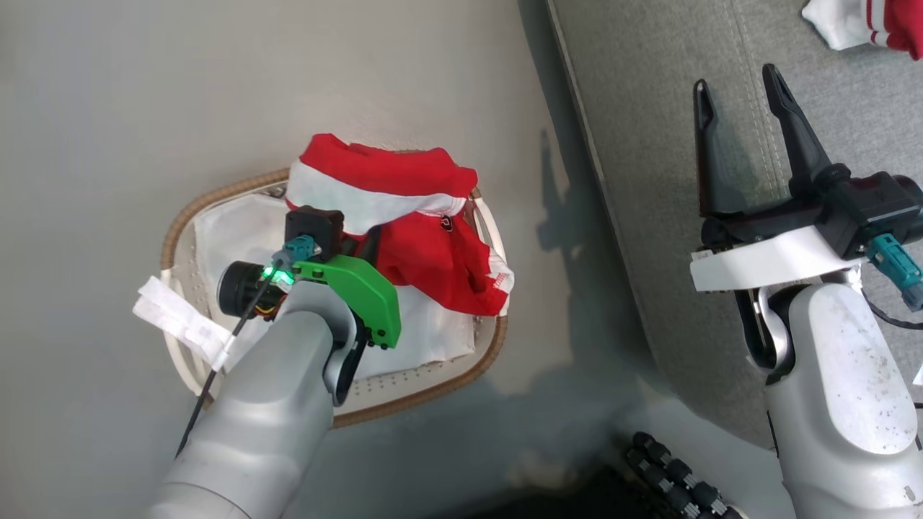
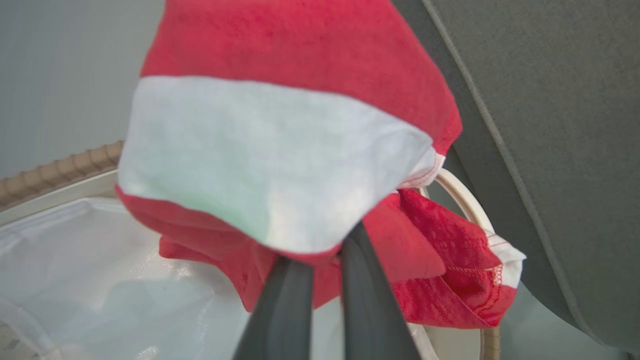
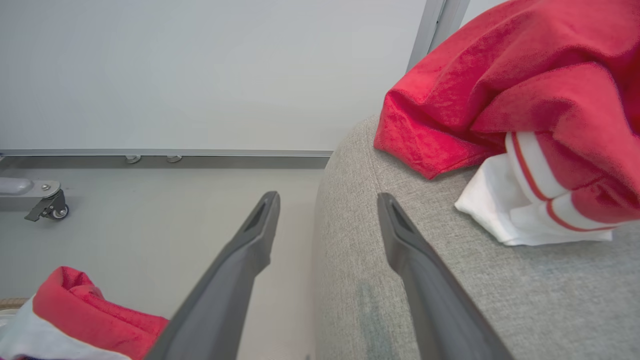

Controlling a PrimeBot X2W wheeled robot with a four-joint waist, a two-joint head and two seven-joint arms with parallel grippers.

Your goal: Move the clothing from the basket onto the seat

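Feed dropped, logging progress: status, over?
Status: left hand shut on red garment, over the basket; right hand open, empty, over the seat edge. A second red garment lies on the seat. Nothing seen blocking the way across.

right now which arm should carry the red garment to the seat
Left: left fingers are shut on the red garment at the basket; right fingers stand open, empty, at the seat's edge.
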